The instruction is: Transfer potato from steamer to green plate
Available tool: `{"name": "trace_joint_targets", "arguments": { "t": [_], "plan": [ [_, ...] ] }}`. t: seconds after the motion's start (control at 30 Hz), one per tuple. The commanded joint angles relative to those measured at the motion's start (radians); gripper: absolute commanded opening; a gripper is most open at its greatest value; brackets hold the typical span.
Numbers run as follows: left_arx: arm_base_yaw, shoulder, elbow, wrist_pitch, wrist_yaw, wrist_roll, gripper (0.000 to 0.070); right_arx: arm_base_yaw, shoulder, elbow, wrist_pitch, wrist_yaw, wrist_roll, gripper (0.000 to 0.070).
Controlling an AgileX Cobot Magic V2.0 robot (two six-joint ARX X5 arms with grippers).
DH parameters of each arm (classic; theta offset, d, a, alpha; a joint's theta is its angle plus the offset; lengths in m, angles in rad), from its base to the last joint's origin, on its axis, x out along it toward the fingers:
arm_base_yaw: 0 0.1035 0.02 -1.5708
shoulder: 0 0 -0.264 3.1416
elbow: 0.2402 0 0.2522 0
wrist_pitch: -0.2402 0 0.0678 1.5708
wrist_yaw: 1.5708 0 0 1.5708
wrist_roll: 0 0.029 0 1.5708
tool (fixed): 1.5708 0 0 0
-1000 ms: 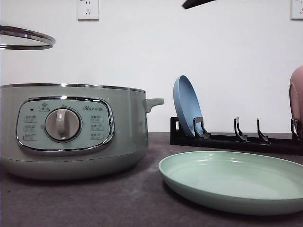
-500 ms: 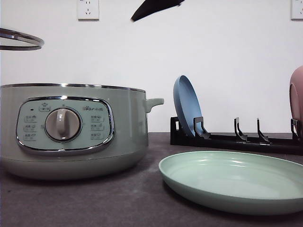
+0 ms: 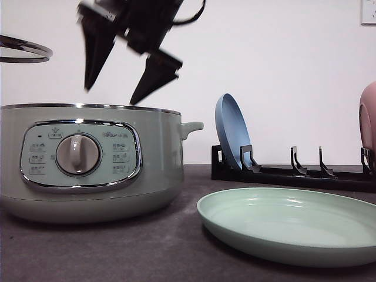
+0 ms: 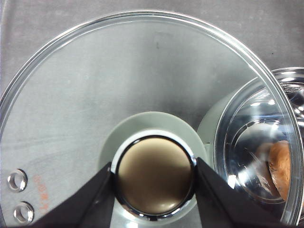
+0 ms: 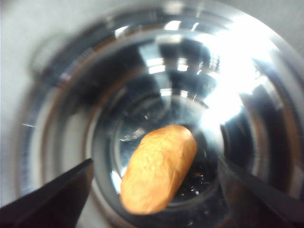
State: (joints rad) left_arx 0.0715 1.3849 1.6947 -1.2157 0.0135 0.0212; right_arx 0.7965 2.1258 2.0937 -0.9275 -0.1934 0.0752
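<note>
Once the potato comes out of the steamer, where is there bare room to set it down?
The green plate lies bare, right of the steamer and in front of the dish rack. A dark tabletop strip between steamer and plate is also free. The rack is crowded: a blue plate and a pink plate.

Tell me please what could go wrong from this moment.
1. The right claw hangs open above the steamer. The potato lies in the smooth steel bowl, so it may roll or slip when the fingers close.
2. The fingers could strike the steel rim while descending.
3. The left claw holds the glass lid by its knob, raised beside the pot. A slip could drop it onto the table.
</note>
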Motion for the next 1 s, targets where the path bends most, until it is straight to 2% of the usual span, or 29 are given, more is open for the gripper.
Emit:
{"name": "trace_joint_targets", "arguments": {
  "t": [0.0, 0.37, 0.77, 0.83, 0.97],
  "plan": [
    [0.002, -0.002, 0.029, 0.034, 0.001, 0.016, 0.0000, 0.022, 0.038, 0.031, 0.016, 0.017, -0.008, 0.0550],
    [0.003, -0.002, 0.029, 0.033, 0.001, 0.016, 0.0000, 0.062, 0.135, 0.031, 0.025, 0.120, -0.008, 0.0550],
    [0.003, -0.002, 0.029, 0.033, 0.001, 0.016, 0.0000, 0.072, 0.186, 0.031, 0.002, 0.142, -0.008, 0.0539],
    [0.003, -0.002, 0.029, 0.033, 0.001, 0.016, 0.0000, 0.074, 0.187, 0.031, 0.004, 0.142, -0.008, 0.0492],
    [0.003, -0.002, 0.029, 0.034, 0.001, 0.016, 0.0000, 0.078, 0.186, 0.031, 0.003, 0.142, -0.008, 0.0286]
  ]
}}
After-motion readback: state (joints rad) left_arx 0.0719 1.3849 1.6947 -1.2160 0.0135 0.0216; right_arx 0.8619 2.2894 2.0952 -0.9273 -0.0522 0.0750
